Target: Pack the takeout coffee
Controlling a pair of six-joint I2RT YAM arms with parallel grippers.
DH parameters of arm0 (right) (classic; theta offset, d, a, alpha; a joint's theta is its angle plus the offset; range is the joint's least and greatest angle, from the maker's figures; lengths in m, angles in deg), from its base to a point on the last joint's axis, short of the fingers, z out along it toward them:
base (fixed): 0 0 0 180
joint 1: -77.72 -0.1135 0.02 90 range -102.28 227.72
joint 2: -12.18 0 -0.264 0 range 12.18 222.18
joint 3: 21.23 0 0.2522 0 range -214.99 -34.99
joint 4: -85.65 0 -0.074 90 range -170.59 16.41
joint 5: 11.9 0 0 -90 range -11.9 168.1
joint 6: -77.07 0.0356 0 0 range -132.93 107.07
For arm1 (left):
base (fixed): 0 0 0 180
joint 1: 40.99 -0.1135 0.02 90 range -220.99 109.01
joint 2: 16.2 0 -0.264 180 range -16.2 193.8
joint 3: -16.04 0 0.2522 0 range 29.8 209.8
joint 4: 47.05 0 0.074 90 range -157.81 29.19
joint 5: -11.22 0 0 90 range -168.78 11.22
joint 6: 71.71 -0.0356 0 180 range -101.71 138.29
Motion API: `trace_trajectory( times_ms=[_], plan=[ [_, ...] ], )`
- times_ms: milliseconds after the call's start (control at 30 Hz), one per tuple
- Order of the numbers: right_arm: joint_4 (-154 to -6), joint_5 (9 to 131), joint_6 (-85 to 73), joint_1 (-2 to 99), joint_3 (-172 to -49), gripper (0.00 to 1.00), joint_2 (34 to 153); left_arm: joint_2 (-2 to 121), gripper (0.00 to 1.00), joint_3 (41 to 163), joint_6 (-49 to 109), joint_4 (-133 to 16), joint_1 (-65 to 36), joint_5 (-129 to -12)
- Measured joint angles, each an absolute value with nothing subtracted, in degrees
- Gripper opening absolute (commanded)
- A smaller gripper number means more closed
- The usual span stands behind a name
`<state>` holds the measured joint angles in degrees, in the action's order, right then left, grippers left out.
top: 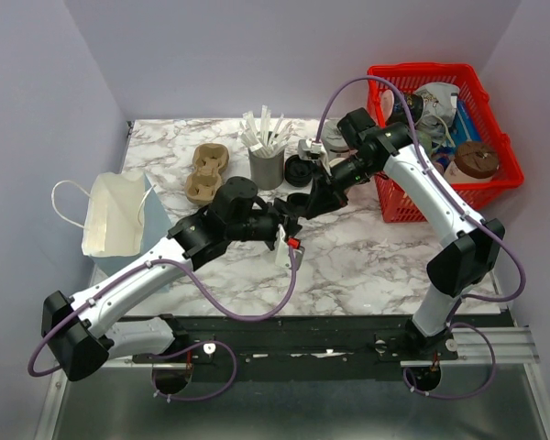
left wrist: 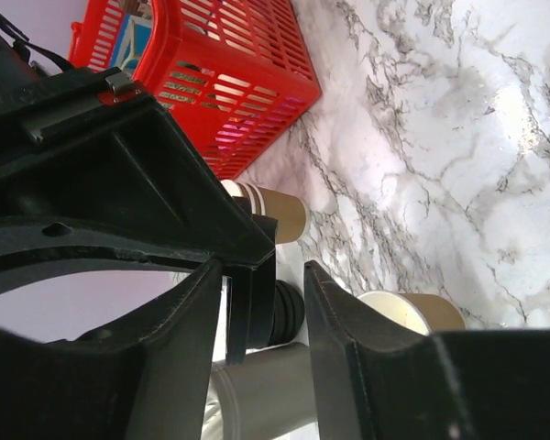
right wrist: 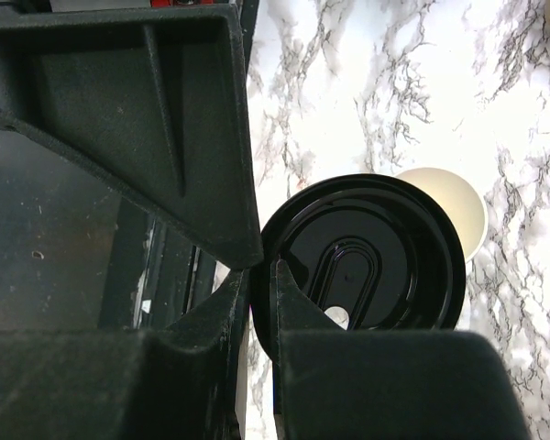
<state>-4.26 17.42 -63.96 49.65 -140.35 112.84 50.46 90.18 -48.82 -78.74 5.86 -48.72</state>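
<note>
The takeout coffee is in two pieces here. Its tan paper cup (left wrist: 412, 312) stands lidless on the marble, cream inside showing (right wrist: 454, 206). My right gripper (right wrist: 264, 266) is shut on the rim of the round black lid (right wrist: 367, 257), holding it well above and to the side of the cup mouth. In the top view that lid (top: 298, 200) hangs at the right gripper (top: 313, 203) near mid-table. My left gripper (left wrist: 261, 266) sits close by (top: 286, 225) with its jaws partly apart and nothing between them. The cup is well below its right finger (left wrist: 339, 339).
A red basket (top: 440, 137) full of items stands at the back right. A stack of paper cups (left wrist: 275, 213), a stack of black lids (left wrist: 289, 312) and a grey holder of white sticks (top: 267, 165) crowd behind. Brown cup carriers (top: 206, 172) and a white paper bag (top: 119, 215) lie left.
</note>
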Motion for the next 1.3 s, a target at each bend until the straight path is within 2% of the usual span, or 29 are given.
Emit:
trace_trajectory(
  times_ms=[333,633,833,1000,1067,1133,1233,1300],
  plan=[
    [-4.1,17.1,-63.5,48.9,-140.3,0.12,111.9,47.0,0.53,84.6,-47.0,-74.0,5.8,-55.0],
    [-4.0,17.1,-63.6,48.9,-139.5,0.13,110.6,47.8,0.45,84.6,-47.3,-72.7,5.8,-56.3],
    [-4.0,17.2,-63.6,48.9,-139.5,0.13,110.6,48.5,0.31,84.6,-47.9,-71.3,5.8,-56.7],
    [-4.0,17.2,-63.5,48.8,-139.5,0.16,110.6,48.6,0.13,84.6,-47.9,-72.1,5.8,-56.7],
    [-4.0,17.2,-63.5,48.8,-139.5,0.28,110.6,48.6,0.1,84.8,-47.6,-72.5,5.8,-56.7],
    [-4.0,17.2,-63.1,48.8,-139.5,0.53,110.6,48.6,0.08,85.0,-46.3,-72.8,5.8,-56.7],
    [-3.6,17.7,-62.3,49.4,-141.3,0.68,110.6,48.6,0.04,85.3,-42.5,-73.4,5.8,-56.7],
    [-3.5,18.2,-61.8,50.2,-144.7,0.72,110.5,48.6,0.04,85.7,-37.8,-73.8,5.7,-56.7]
  ],
)
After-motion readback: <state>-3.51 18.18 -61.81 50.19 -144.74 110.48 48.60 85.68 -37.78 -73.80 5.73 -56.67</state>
